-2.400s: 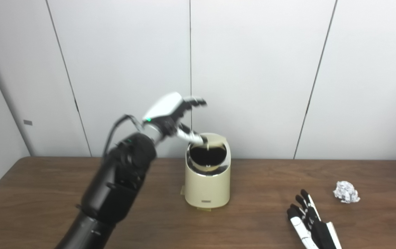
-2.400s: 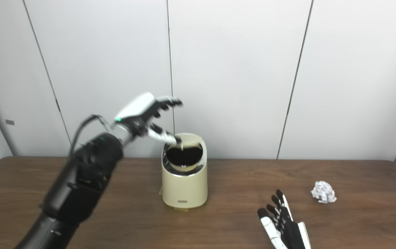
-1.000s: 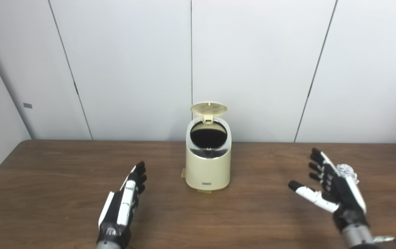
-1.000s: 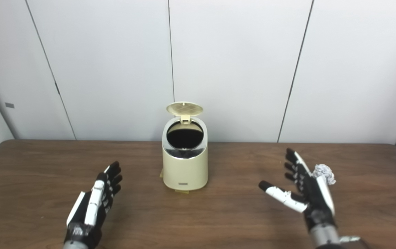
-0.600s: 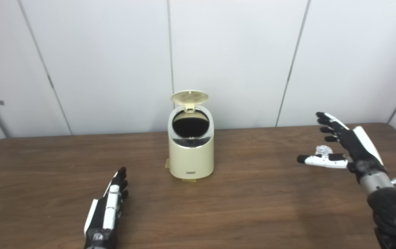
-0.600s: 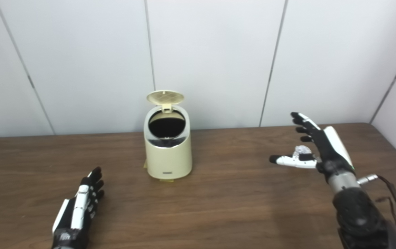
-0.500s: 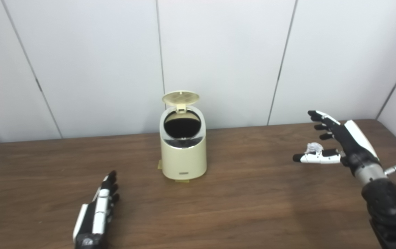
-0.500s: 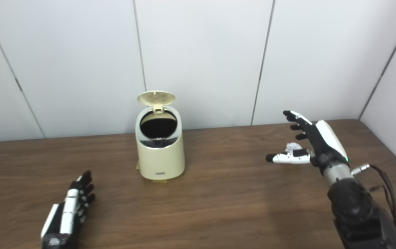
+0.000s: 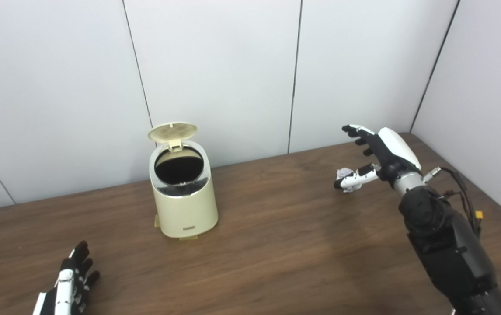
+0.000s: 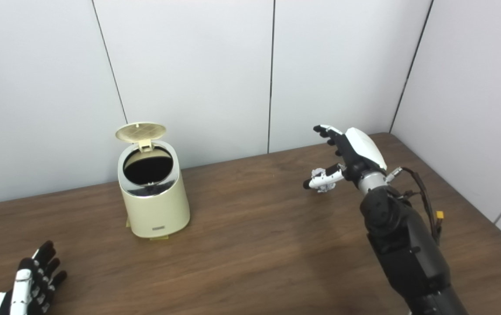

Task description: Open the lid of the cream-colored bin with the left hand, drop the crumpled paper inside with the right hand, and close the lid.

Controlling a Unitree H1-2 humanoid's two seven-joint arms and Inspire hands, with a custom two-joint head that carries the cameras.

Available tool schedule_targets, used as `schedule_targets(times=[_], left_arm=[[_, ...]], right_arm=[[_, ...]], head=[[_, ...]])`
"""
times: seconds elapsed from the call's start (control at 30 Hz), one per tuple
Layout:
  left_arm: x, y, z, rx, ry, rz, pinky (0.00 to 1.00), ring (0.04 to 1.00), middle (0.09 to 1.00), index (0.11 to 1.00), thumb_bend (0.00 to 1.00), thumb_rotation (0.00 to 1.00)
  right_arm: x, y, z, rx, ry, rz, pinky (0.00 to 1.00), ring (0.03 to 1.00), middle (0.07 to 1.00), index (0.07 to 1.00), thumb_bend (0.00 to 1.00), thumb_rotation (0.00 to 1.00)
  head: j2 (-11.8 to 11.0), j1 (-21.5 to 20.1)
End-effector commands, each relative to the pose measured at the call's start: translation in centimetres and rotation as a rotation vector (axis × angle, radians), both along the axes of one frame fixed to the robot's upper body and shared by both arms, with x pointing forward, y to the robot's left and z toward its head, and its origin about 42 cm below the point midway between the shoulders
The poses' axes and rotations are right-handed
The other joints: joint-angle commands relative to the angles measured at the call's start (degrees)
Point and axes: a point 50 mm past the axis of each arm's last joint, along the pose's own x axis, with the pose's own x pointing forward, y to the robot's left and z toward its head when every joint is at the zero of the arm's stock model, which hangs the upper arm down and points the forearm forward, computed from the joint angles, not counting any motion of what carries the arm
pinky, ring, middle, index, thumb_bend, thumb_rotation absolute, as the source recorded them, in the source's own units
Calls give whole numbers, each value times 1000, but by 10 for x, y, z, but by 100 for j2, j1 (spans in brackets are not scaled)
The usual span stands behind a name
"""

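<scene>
The cream-colored bin [image 9: 183, 205] stands on the brown table with its round lid [image 9: 172, 131] tipped up at the back, showing the dark inside. The crumpled paper [image 9: 347, 178] lies on the table at the right, mostly hidden behind the thumb of my right hand [image 9: 377, 153]. That hand is open, fingers spread, raised just above and beside the paper without holding it. My left hand [image 10: 27, 284] lies open and flat on the table at the bottom left, far from the bin.
The table [image 9: 276, 245] ends at a white panelled wall behind the bin and at a side wall on the right. A cable with a yellow connector [image 9: 478, 215] hangs by my right forearm.
The camera has swung to the right, so the bin sits further left in the picture. My right hand has reached out over the paper. My left hand has come down from over the bin to the table.
</scene>
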Motion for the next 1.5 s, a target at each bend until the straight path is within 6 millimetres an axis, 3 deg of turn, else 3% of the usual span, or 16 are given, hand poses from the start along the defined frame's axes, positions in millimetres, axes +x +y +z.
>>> schedule_targets(times=[0.0, 0.3, 0.6, 0.97, 1.23, 1.37, 1.4, 1.47], left_arm=[[10, 2, 23, 0, -82, -11, 1000, 1000, 1000, 1000, 485, 982], [8, 2, 37, 13, -82, -32, 1000, 1000, 1000, 1000, 441, 992], [-1, 7, 53, 28, -90, -22, 1000, 1000, 1000, 1000, 416, 954], [-10, 7, 69, 34, -103, -32, 1000, 1000, 1000, 1000, 329, 999], [-11, 6, 75, 40, -114, -40, 1000, 1000, 1000, 1000, 341, 1000], [-10, 5, 75, 29, -122, -52, 1000, 1000, 1000, 1000, 346, 987], [-10, 5, 76, 29, -125, -51, 1000, 1000, 1000, 1000, 356, 965], [-10, 4, 78, 28, -138, -50, 1000, 1000, 1000, 1000, 368, 946]], right_arm=[[11, -2, 26, -22, -65, -16, 758, 862, 883, 867, 878, 74], [41, 0, 10, -12, 12, -4, 677, 809, 861, 851, 898, 72], [63, -3, -13, -117, 86, -4, 710, 809, 843, 817, 924, 111], [69, -10, -20, -148, 117, -47, 684, 781, 824, 791, 914, 107], [63, -18, -18, -154, 84, -59, 673, 751, 779, 747, 906, 107], [60, -20, -19, -151, 34, -72, 602, 641, 682, 663, 864, 12], [59, -21, -20, -154, 23, -80, 595, 599, 635, 580, 695, 65], [57, -22, -21, -154, 10, -96, 569, 501, 526, 523, 568, 17]], head=[[6, -4], [25, 104], [47, 186], [119, 204], [169, 171], [206, 188], [207, 198], [226, 222]])
